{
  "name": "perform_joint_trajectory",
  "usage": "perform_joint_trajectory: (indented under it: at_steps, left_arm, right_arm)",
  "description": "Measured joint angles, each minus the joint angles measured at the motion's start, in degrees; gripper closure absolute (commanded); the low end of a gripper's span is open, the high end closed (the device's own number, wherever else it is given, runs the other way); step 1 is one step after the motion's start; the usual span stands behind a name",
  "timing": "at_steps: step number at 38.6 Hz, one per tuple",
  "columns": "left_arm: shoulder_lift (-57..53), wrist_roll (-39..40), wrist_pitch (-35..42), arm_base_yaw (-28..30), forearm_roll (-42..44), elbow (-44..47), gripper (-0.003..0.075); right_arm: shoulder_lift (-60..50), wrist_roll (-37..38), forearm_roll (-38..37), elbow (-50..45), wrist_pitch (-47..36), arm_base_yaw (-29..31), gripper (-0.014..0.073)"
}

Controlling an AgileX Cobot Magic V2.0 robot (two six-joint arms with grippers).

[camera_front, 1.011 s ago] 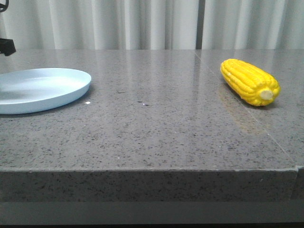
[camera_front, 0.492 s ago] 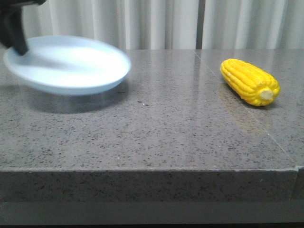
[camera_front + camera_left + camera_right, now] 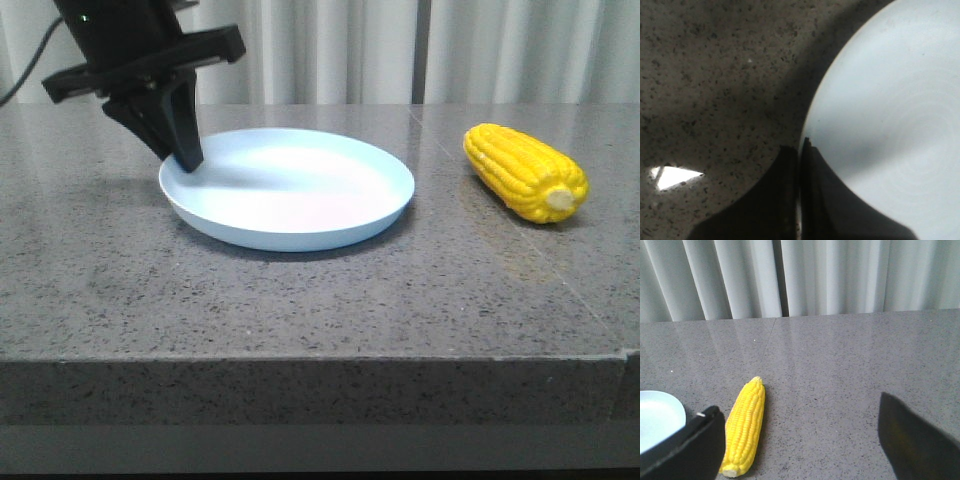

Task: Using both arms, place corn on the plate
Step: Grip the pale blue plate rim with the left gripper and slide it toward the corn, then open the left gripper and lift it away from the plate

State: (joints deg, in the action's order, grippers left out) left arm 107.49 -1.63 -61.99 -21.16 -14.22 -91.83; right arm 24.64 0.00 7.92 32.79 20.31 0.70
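At right of the front frame, the corn (image 3: pixel 526 171) lies on the bench (image 3: pixel 300 300), long axis diagonal, your splayed, empty right end effector (image 3: pixel 800 450) out of that frame; left end effector (image 3: pixel 185 160) clamps the plate (image 3: pixel 300 190) rim.

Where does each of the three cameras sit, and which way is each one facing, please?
Front view: low at the table's near edge, looking forward toward the curtains; shows the left hand pinching the plate's rim, with the corn to the right.
Left wrist view: on the left arm, looking down at its shut fingers on the plate's edge.
Right wrist view: on the right arm, looking forward and down over the corn; its open hand frames the bottom.
Shared: all three show the plate; the front and right wrist views show the corn.
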Motion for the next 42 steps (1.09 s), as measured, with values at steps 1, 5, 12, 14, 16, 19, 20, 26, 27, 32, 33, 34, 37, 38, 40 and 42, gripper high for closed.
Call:
perform_joint_trajectory:
  at_steps: [1, 5, 12, 14, 16, 19, 20, 26, 27, 32, 33, 34, 37, 38, 40, 42]
  left_arm:
    - [0.00, 0.00, 0.03, 0.00, 0.00, 0.00, 0.0664]
    - [0.00, 0.00, 0.13, 0.00, 0.00, -0.35, 0.0514]
    - [-0.46, -0.58, 0.13, 0.00, 0.54, -1.24, 0.0361]
    - [-1.40, -0.69, 0.55, 0.00, 0.82, -1.24, 0.0372]
    - [-2.77, -0.92, 1.11, 0.00, 1.51, -1.24, 0.0384]
    - [-5.60, -1.05, 1.58, 0.00, 3.14, -1.37, 0.0403]
    - [-6.44, -1.16, 1.58, 0.13, 3.69, -1.50, 0.0411]
    - [-11.77, -0.22, -0.48, 2.86, 8.35, -1.76, 0.0495]
    - [-12.34, 0.20, -1.13, 3.42, 9.72, -1.76, 0.0510]
    - [-16.78, 3.25, -3.78, 7.17, 17.23, -0.69, 0.0660]
    - [-18.32, 3.81, -3.91, 7.71, 18.69, 0.17, 0.0694]
    - [-19.46, 4.56, -3.81, 7.96, 20.14, 1.33, 0.0727]
    - [-24.10, 7.01, -2.51, 8.18, 24.16, 5.80, 0.0741]
    - [-25.77, 7.74, -1.63, 8.18, 24.82, 7.74, 0.0741]
    - [-28.88, 8.63, 0.88, 8.18, 25.67, 11.64, 0.0741]
    - [-32.23, 9.66, 3.80, 8.18, 25.88, 15.94, 0.0741]
  right_arm:
    - [0.00, 0.00, 0.00, 0.00, 0.00, 0.00, -0.0050]
    - [0.00, 0.00, 0.00, 0.00, 0.00, 0.00, -0.0050]
    - [0.00, 0.00, 0.00, 0.00, 0.00, 0.00, -0.0050]
    - [0.00, 0.00, 0.00, 0.00, 0.00, 0.00, -0.0050]
    - [0.00, 0.00, 0.00, 0.00, 0.05, 0.00, -0.0050]
    - [0.00, 0.00, 0.00, 0.00, 0.05, 0.00, -0.0050]
    - [0.00, 0.00, 0.00, 0.00, 0.05, 0.00, -0.0050]
    - [0.00, 0.00, 0.00, 0.00, 0.05, 0.00, -0.0050]
    - [0.00, 0.00, 0.00, 0.00, 0.05, 0.00, -0.0050]
    - [0.00, 0.00, 0.00, 0.00, 0.05, 0.00, -0.0050]
    - [0.00, 0.00, 0.00, 0.00, 0.05, 0.00, -0.0050]
    - [0.00, 0.00, 0.00, 0.00, 0.05, 0.00, -0.0050]
    - [0.00, 0.00, 0.00, 0.00, 0.05, 0.00, -0.0050]
    - [0.00, 0.00, 0.00, 0.00, 0.05, 0.00, -0.0050]
    - [0.00, 0.00, 0.00, 0.00, 0.05, 0.00, -0.0050]
    - [0.00, 0.00, 0.00, 0.00, 0.05, 0.00, -0.0050]
